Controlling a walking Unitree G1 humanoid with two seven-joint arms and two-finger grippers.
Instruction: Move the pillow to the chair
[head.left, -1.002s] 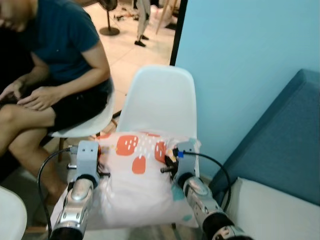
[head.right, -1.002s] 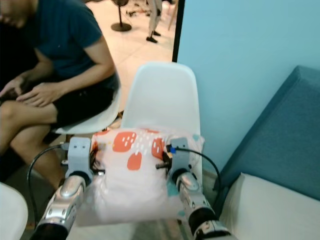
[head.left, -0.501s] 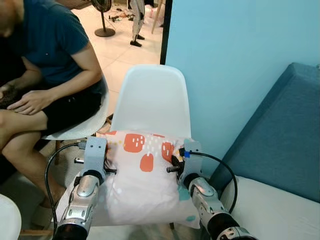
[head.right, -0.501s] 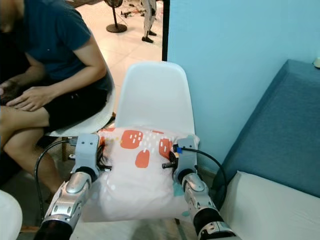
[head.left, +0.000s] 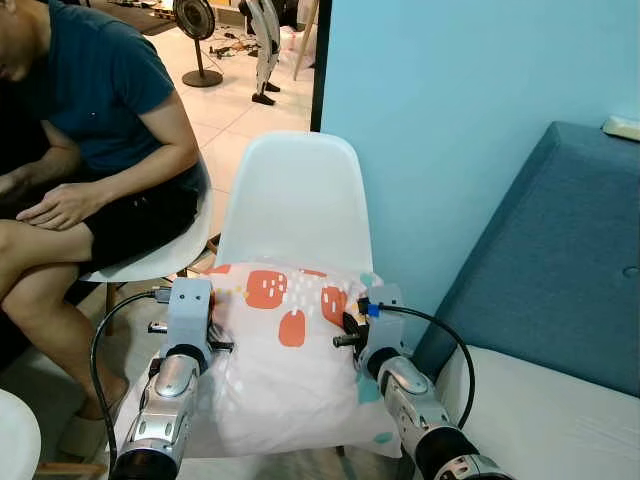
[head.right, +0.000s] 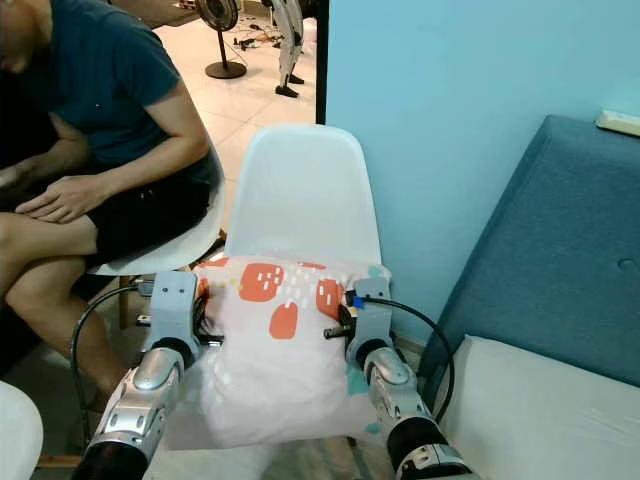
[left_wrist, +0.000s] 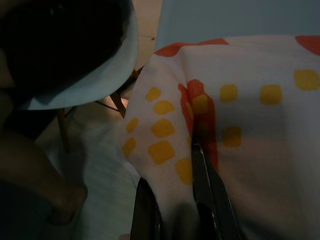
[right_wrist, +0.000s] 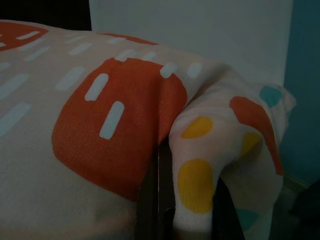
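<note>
A white pillow (head.left: 290, 360) with orange, yellow and teal patches hangs between my two arms, right in front of the white chair (head.left: 295, 200). My left gripper (left_wrist: 177, 175) is shut on the pillow's left edge, a fold of cloth pinched between its black fingers (left_wrist: 207, 190). At the other side my right gripper (right_wrist: 182, 200) is shut on the pillow's right corner. The pillow hides the chair's seat, and I cannot tell whether it touches it.
A seated person (head.left: 90, 170) in a dark blue shirt occupies a second white chair (head.left: 160, 255) close on the left. A blue wall (head.left: 450, 110) rises behind the chair. A teal sofa (head.left: 560, 260) with a white cushion (head.left: 540, 420) stands at the right.
The camera has shifted, so the chair sits slightly further left in view. The pillow stays held between both grippers, a touch closer to the chair.
</note>
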